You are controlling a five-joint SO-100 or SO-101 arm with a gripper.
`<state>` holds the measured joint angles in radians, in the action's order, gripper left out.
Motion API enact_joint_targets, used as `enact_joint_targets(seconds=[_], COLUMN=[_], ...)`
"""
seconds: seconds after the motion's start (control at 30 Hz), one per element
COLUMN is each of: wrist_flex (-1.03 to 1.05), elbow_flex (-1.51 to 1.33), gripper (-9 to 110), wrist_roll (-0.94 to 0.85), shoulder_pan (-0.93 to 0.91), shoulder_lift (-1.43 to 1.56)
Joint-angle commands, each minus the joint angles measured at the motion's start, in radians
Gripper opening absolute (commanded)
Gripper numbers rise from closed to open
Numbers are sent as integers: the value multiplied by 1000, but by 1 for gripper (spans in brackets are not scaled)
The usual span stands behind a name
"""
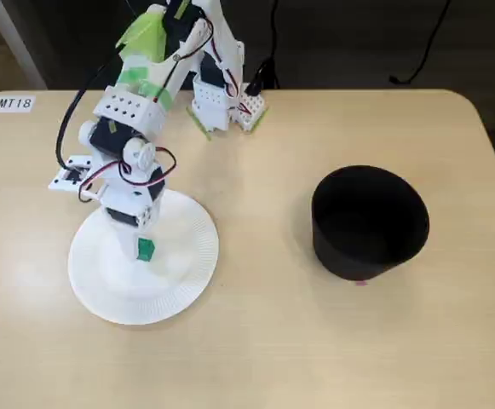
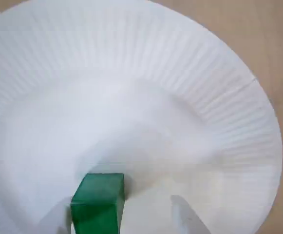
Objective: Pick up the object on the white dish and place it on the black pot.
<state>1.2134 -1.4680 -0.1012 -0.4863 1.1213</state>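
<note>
Pale wood tabletop [image 1: 256, 341] fills the fixed view, with a dark gap and trailing cables behind its far edge and a small "MT18" label [image 1: 14, 103] at the left corner. We see the white plate [image 1: 183, 273] on the left and the black pot [image 1: 368, 223] well apart on the right, so the carry will have to cross open surface between them.

The arm is folded down over the plate, and we judge this posture is meant to bring the claw [image 1: 143, 243] straight onto the green cube [image 1: 146, 249], which sits on the flat middle of the plate, just under the arm's tip. In the wrist view the cube [image 2: 98, 204] lies at the bottom edge, left of centre, on the plate [image 2: 219, 112]. A pale fingertip [image 2: 185, 217] shows to its right with a clear gap between, and only a sliver of something pale shows on its left. We read the claw as spread around the cube rather than squeezing it, so the grasp seems not yet made.
</note>
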Motion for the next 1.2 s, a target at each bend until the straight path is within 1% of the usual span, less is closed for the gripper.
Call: enact_joint_targets(seconds=[0.0,0.23,0.3,0.4,0.43,0.77,1.03,1.17], wrist_flex=[5,0,9,17,21,71,173,213], elbow_flex=[64,120,137,155,161,210,299,310], gripper=[25,21,15,3,0,0,0,0], wrist_roll=[-5,8,17,23,25,25,35,72], shoulder_pan=[3,8,9,11,11,23,72,117], shoulder_lift=[5,-41,-55,-66,-71,-46,92,192])
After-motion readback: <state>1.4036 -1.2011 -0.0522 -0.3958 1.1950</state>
